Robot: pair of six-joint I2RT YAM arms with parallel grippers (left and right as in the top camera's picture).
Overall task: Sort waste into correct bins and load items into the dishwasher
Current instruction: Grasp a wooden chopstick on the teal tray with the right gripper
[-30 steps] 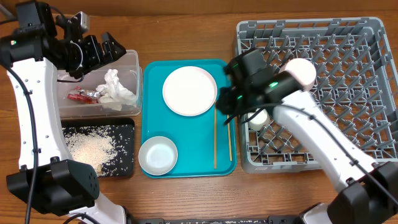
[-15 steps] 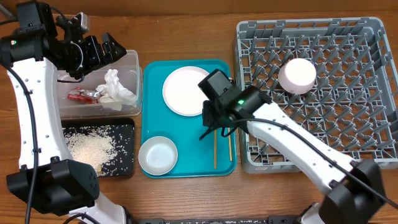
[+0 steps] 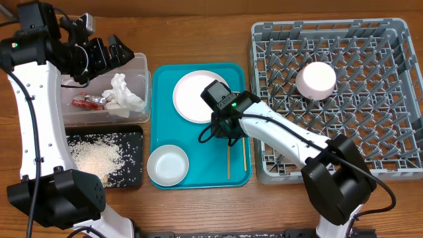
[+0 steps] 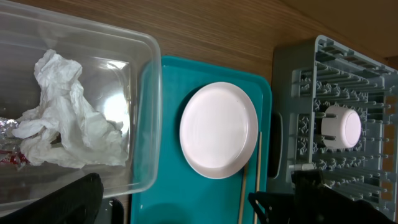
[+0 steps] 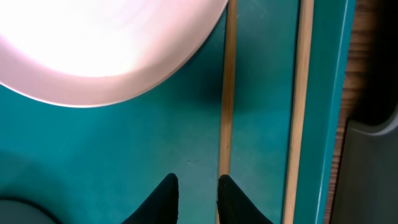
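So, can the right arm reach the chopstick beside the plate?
Probably yes: the right gripper hangs close above that chopstick, jaws slightly apart, and nothing lies on the stick there.

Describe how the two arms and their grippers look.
The left arm and right arm have smooth white tubular links joined by bulky black joint housings, with thin black cables running along them. The left gripper and right gripper have black fingers. A small green light glows on the right wrist.

White tubular arm links (image 3: 49,119) between black joint housings (image 3: 56,192); thin black cables (image 3: 201,137); green wrist light (image 3: 232,104); matte black tool fingers (image 5: 166,196).
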